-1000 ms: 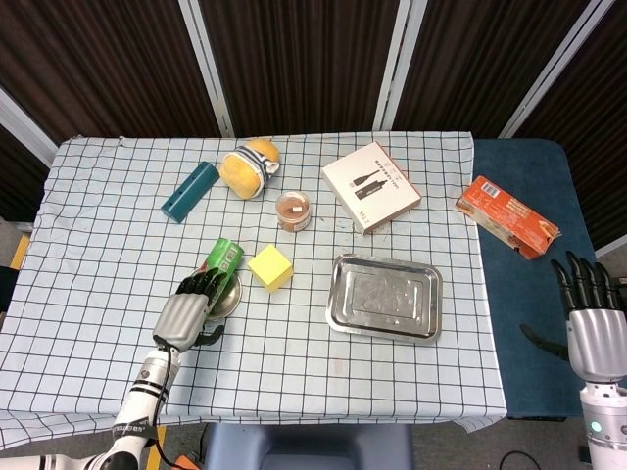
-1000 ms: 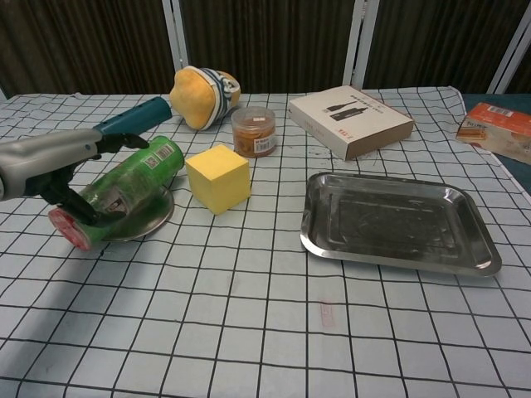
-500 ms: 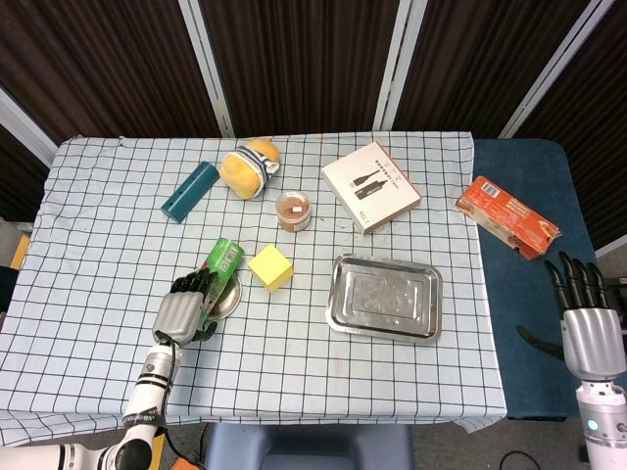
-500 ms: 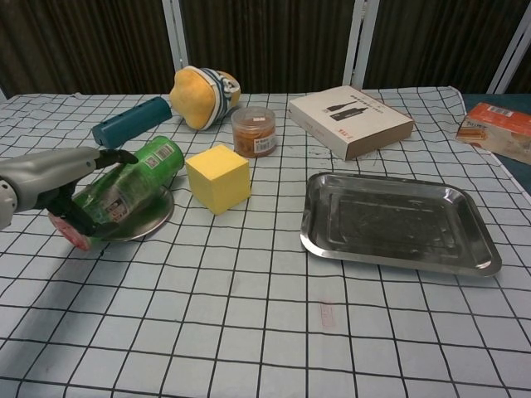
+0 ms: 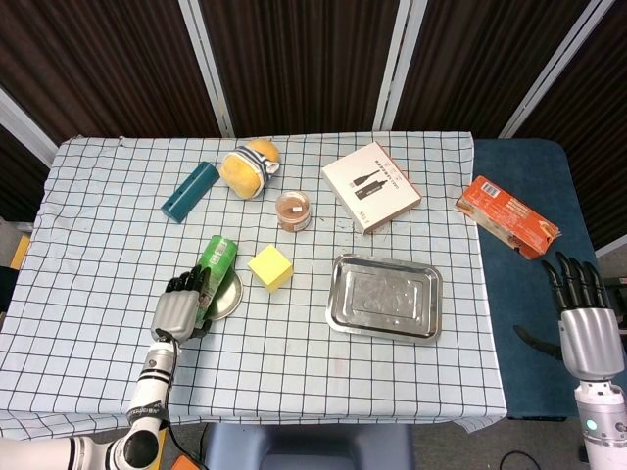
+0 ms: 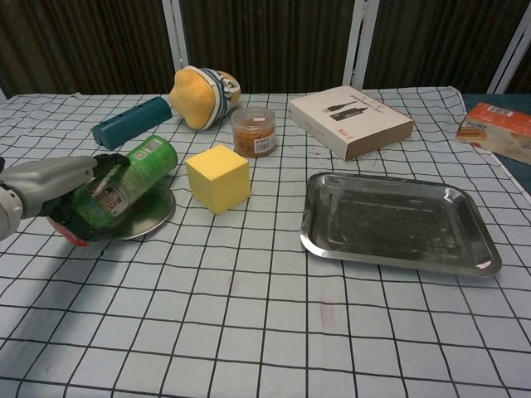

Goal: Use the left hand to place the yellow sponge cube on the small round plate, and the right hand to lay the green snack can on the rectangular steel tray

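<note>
From where I stand, the left hand (image 6: 62,186) has its fingers curled over the green snack can (image 6: 124,182), which lies tilted across the small round plate (image 6: 145,217) at the near left; it looks gripped, though the fingertips are partly hidden. The right hand (image 5: 588,318) hangs off the table's right edge, fingers spread, holding nothing. That plate must be cleared first, I judge, so the can should be lifted clean off the rim and set down towards the right, within the other hand's reach, without knocking the yellow sponge cube (image 6: 217,177) just right of the plate. The rectangular steel tray (image 6: 398,222), further right, holds nothing. Farther back, a small amber jar (image 6: 254,131) stands lidded, its contents unclear.
</note>
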`<state>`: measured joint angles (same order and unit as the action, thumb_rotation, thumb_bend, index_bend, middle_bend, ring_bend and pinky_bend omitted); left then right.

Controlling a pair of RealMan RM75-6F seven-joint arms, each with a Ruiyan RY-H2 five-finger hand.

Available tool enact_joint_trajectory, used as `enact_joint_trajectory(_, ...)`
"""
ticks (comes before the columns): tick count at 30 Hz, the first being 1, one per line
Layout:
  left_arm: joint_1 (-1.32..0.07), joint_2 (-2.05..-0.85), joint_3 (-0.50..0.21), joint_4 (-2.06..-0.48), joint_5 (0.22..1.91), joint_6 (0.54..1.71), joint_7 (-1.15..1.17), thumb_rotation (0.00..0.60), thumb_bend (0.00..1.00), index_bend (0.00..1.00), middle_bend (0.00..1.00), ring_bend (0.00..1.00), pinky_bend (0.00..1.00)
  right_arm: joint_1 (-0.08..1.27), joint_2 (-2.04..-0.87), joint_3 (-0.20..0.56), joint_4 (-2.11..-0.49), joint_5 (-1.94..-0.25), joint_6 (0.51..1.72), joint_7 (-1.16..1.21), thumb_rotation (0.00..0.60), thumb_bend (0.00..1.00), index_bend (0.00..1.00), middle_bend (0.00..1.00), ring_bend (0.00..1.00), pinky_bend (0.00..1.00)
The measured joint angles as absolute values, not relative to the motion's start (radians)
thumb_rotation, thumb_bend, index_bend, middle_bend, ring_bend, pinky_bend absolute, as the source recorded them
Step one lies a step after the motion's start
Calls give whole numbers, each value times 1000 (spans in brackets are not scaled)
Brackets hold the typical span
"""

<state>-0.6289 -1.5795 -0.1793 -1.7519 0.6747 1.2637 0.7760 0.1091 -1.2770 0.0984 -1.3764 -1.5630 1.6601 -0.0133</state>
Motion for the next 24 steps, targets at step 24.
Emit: enact_joint_trajectory(24,-622,-1708,-161,-1521,771,1365,777,600,369,0,129,223,449,109,-1282,105,-1357,-1582,1654,11,600,45,9,0,0,0)
